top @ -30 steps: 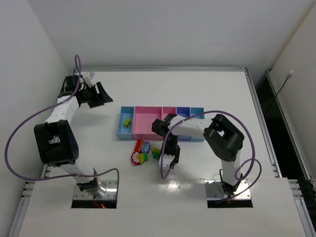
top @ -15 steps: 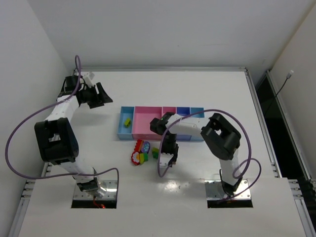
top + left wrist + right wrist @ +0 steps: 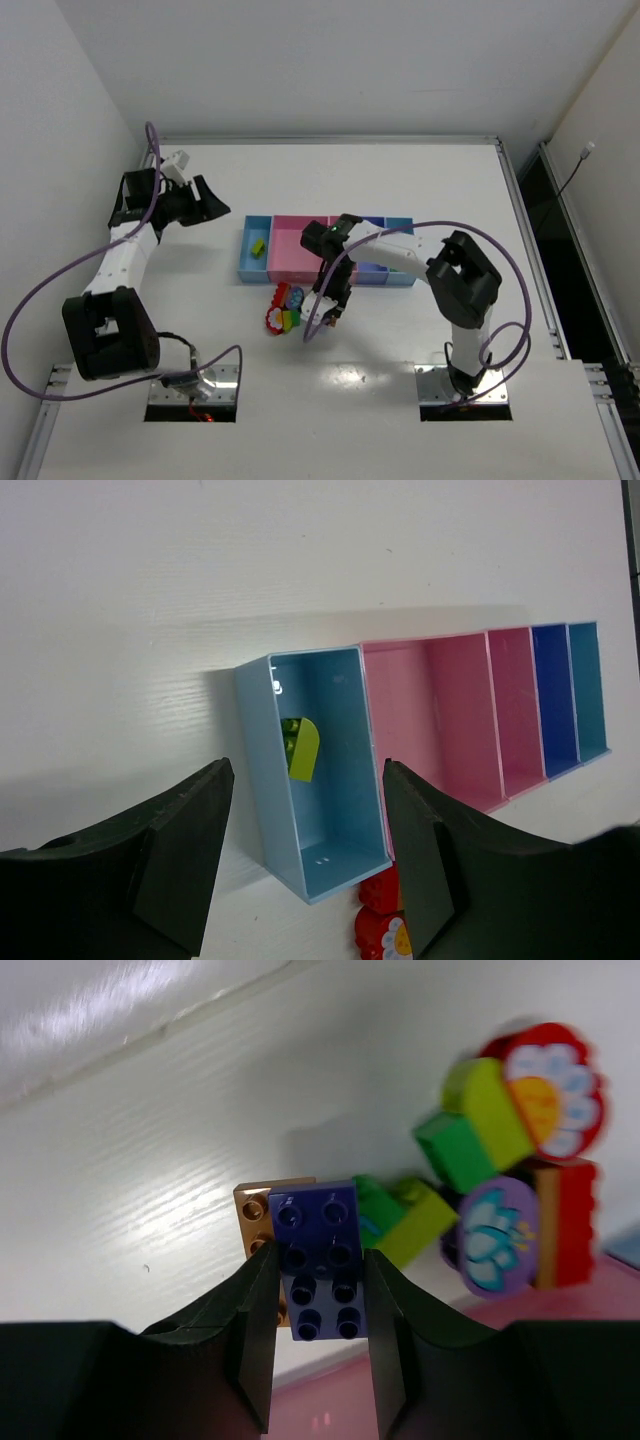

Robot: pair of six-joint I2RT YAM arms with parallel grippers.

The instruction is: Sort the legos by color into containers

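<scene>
The legos (image 3: 285,308) lie mostly in a small heap on the bench (image 3: 400,180), just in front of the containers (image 3: 290,250). In the heap I can see a green one, a lime one, a red one with a flower picture and a round purple one.

One dark blue brick (image 3: 320,1260) is out of the heap. The right fingers (image 3: 250,1320) are closed on it, one finger on each long side, so it cannot slip out. An orange brick (image 3: 258,1230) touches its side. I cannot tell if the two are stuck together or if the orange one just lies next to it. If it is stuck on, it could end up in the wrong bin.

I think the blue brick is being picked up to go in a bin of its own. The fingers hold it by the smooth sides and leave the bumpy top free, which gives a firm hold.

One lime brick (image 3: 300,748) already lies in the light blue bin (image 3: 260,770) at the left end. The other bins look empty from here.

The left fingers (image 3: 180,850) are wide open and hold nothing. They hang in the air off to the left of the row, pointing at it. That spot leaves the right arm room to work by the heap.

Most of the sorting is not done yet.
</scene>
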